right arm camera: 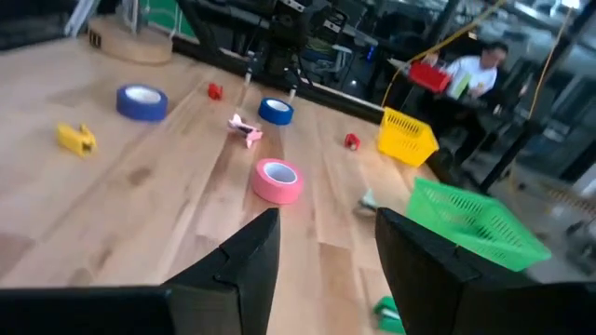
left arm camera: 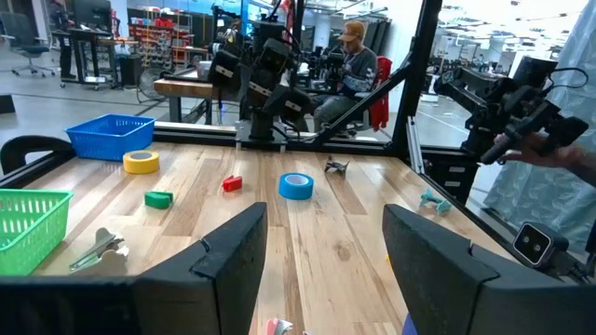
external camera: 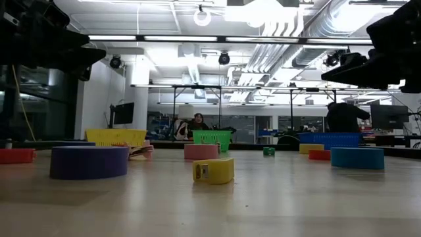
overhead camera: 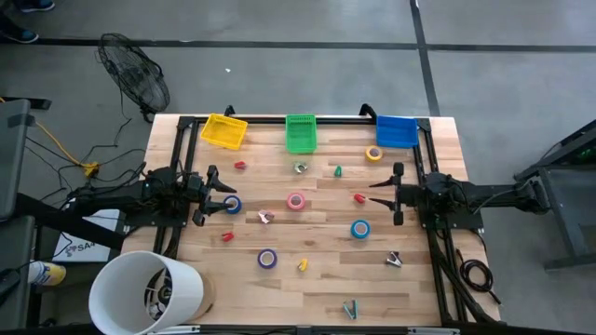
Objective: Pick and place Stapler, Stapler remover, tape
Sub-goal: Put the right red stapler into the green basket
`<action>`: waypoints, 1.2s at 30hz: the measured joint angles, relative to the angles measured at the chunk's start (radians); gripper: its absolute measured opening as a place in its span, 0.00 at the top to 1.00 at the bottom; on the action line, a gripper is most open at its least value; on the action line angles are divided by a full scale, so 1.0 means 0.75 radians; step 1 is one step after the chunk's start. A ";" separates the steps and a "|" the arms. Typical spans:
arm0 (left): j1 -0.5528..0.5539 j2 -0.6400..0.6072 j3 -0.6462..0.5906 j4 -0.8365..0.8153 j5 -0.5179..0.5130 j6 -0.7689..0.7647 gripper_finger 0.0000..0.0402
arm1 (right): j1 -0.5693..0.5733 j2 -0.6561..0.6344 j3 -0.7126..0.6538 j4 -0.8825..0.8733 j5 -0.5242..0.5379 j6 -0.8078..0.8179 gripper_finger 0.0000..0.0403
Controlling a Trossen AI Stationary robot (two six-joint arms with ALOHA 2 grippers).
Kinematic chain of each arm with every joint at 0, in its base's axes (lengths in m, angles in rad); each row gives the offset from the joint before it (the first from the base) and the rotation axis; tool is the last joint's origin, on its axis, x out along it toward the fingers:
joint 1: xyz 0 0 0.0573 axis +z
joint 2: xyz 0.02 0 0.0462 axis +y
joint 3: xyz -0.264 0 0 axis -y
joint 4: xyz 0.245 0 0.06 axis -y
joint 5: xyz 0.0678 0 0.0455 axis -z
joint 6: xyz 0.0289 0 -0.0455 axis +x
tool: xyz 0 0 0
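Five tape rolls lie on the counter (overhead camera: 307,279): a blue roll (overhead camera: 232,205) below the left pincer's (overhead camera: 222,199) fingers, a pink roll (overhead camera: 296,201) at the middle, a second blue roll (overhead camera: 360,228), a purple roll (overhead camera: 267,259) and a yellow roll (overhead camera: 373,154). Three baskets line the far edge, a yellow basket (overhead camera: 224,131), a green basket (overhead camera: 301,133) and a blue basket (overhead camera: 397,131). Both pincers are released, the right pincer (overhead camera: 383,194) hovering empty near the right side.

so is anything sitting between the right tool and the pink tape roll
A small red piece is. The open right tool faces the pink ring-shaped tape roll across the wooden table; the small red piece lies between the two.
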 joint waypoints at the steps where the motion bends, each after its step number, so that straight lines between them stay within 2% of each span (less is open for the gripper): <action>1: 0.000 0.000 0.000 0.000 0.001 0.000 0.47 | 0.000 0.001 0.000 0.000 0.001 -0.024 0.58; 14: 0.000 -0.001 0.000 0.000 0.000 0.000 0.47 | 0.000 0.001 0.000 0.004 0.096 0.001 0.58; 19: 0.000 0.000 0.000 0.000 0.001 0.000 0.47 | 0.000 0.000 0.000 0.008 0.211 0.172 0.58; 22: 0.000 -0.001 0.000 0.000 0.000 0.000 0.47 | 0.000 0.000 0.000 0.009 0.221 0.297 0.58; 25: 0.000 -0.001 0.000 0.000 0.001 0.000 0.47 | -0.001 0.001 0.000 0.028 0.274 0.311 0.58; 32: 0.000 0.000 0.000 0.000 0.001 0.000 0.47 | -0.001 0.001 0.000 0.042 0.291 0.533 0.58; 36: 0.000 -0.001 0.000 0.000 0.000 0.000 0.47 | -0.001 0.001 0.000 0.022 0.322 0.581 0.58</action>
